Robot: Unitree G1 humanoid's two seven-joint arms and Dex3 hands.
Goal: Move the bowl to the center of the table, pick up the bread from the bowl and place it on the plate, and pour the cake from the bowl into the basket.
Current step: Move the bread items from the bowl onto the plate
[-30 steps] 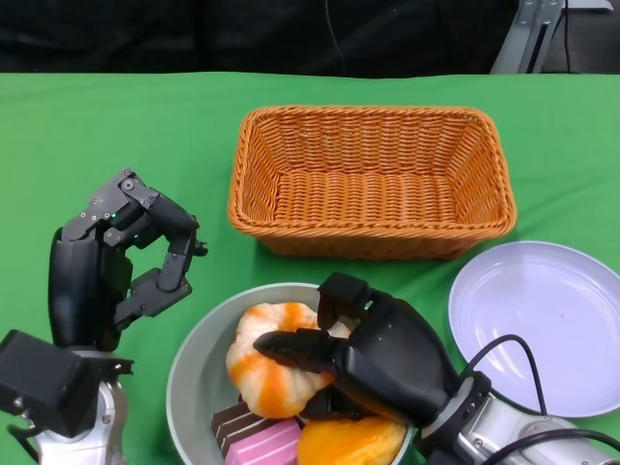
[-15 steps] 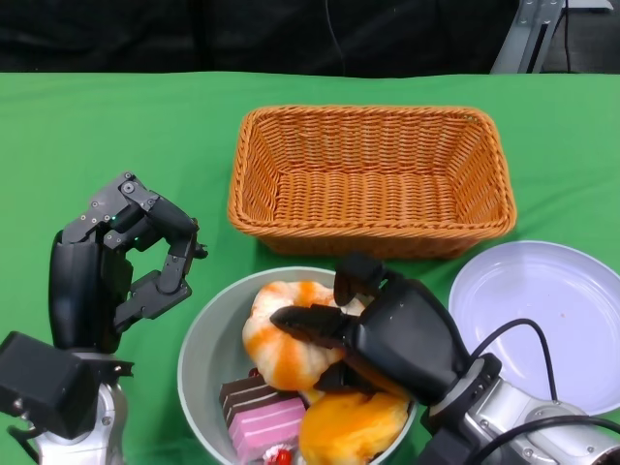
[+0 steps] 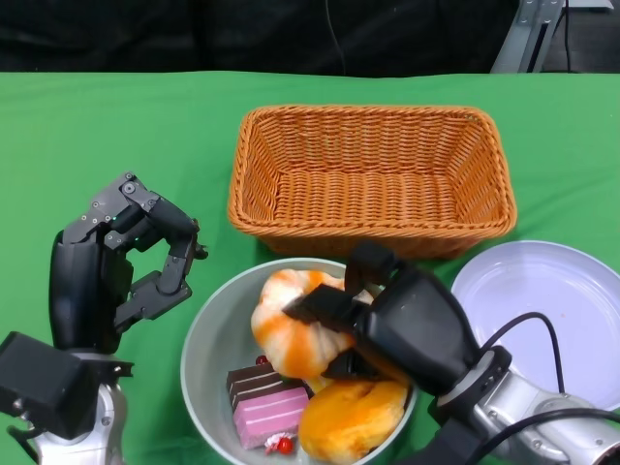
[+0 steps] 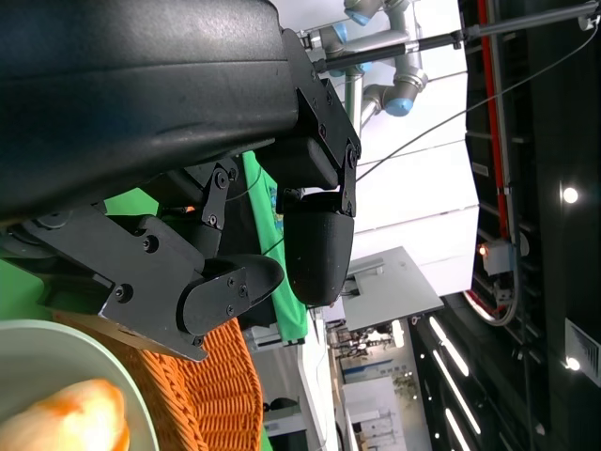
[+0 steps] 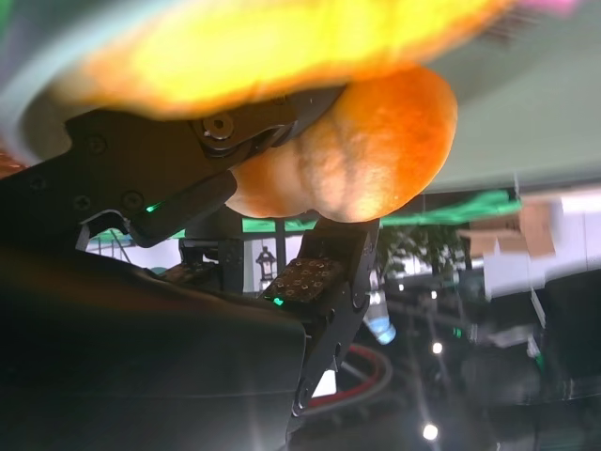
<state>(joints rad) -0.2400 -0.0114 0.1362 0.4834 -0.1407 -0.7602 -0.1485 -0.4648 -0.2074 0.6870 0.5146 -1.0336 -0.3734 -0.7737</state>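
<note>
1. One bowl [image 3: 205,341], one basket [image 3: 371,180], one plate [image 3: 542,315], two hands, all on a green bench [image 3: 107,136].
2. In the bowl: one white-and-orange bread [image 3: 291,329], one golden-orange bread [image 3: 351,419], one pink-and-brown layered cake [image 3: 263,403] with a small red-and-white bit [image 3: 282,445] beside it.
3. White-and-orange bread: round, puffy, lobed like a pumpkin, pale with orange streaks; sits toward the bowl's far side, just above the cake and the golden bread.
4. Right hand [image 3: 402,325] reaching over the bowl's right rim; fingers [image 3: 320,302] clamped around the white-and-orange bread, one across its top. Same grip in the right wrist view [image 5: 362,150], bread pressed between black fingers [image 5: 329,282].
5. Left hand [image 3: 121,262] upright over the bench, just left of the bowl, not touching it; fingers [image 3: 170,257] curled inward, tips together, nothing between them.
6. Bowl: grey-green, round, near the front edge, just in front of the basket.
7. Basket: woven, orange-brown, rectangular, nothing inside.
8. Plate: white, round, right of the bowl, nothing on it.
</note>
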